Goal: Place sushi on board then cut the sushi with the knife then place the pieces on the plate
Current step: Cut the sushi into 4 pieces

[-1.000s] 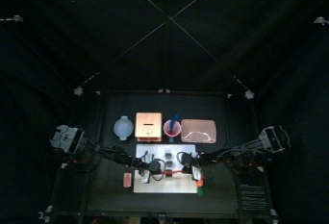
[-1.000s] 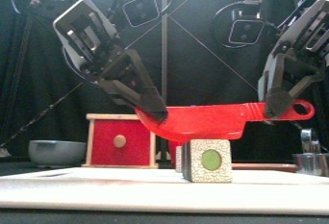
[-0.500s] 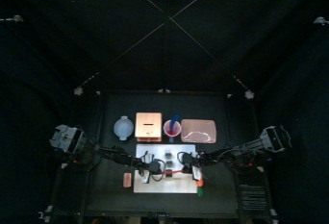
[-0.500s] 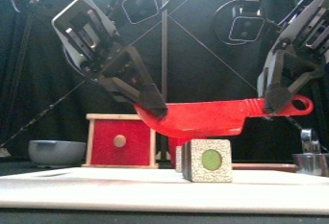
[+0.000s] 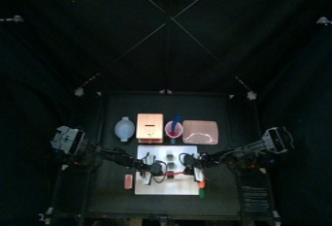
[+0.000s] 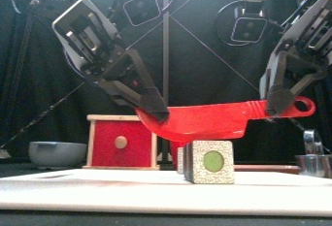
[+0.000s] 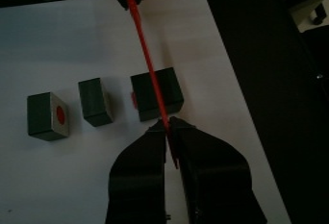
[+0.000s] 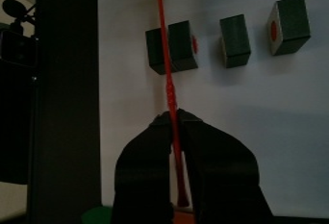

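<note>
Since each end of the red knife [image 6: 208,121] is clamped, blade tip in the left fingers [image 6: 140,96] and handle in the right fingers [image 6: 278,99], it sits roughly level over the end sushi block [image 6: 208,162] on the white board [image 6: 78,186], apparently to press down evenly.

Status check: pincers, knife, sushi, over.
Left pincer and right pincer shut on red knife, one each end. Knife over sushi piece on white board. No obstruction seen.

Glossy red plastic toy knife [image 6: 201,123] over a smooth, matt white cutting board [image 6: 155,193].
The toy sushi block [image 6: 208,160] shows a pale, speckled, rough-looking face; left of centre, a pale wooden box [image 6: 119,141] has a matt red drawer front.
</note>
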